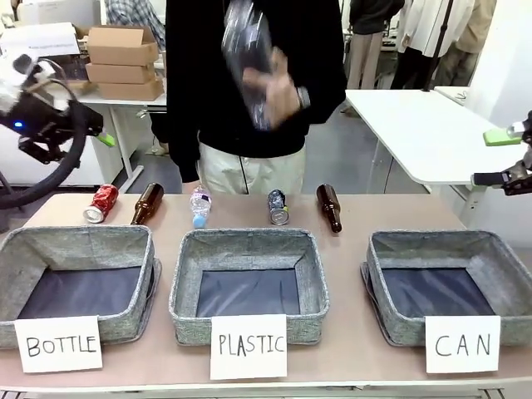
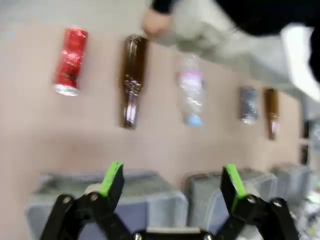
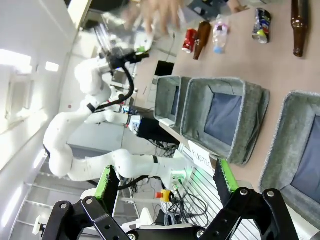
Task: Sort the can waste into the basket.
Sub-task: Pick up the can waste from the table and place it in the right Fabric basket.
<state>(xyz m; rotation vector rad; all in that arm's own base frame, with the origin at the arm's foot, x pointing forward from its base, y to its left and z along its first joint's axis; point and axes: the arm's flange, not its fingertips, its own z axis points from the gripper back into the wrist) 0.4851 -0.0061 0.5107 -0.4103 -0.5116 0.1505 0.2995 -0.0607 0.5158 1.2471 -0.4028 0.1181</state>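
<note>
Two cans lie in the far row: red can [image 1: 103,202] far left, dark can [image 1: 278,208] mid-row, well apart from the CAN basket [image 1: 432,243] at right. Left gripper [image 2: 170,177] and right gripper [image 3: 165,182] hang, fingers apart. A careless reach could nudge the adjacent brown bottles [image 1: 147,203].

Inspected on the near side of the table [image 1: 345,249]: the left arm [image 3: 65,145] has white, rounded segments with dark bands at the joints. A thick black cable [image 1: 76,154] runs beside it. The left gripper [image 2: 172,175] has black link fingers, bright green pads and round silver pivot screws. A small blue light [image 1: 18,126] glows on its housing. The right gripper [image 3: 167,182] has the same black linkage, green pads and silver screws.

On the far side of the table, the person [image 1: 195,83] wears a black long-sleeved top [image 1: 324,50] and pale beige trousers [image 1: 249,170].
</note>
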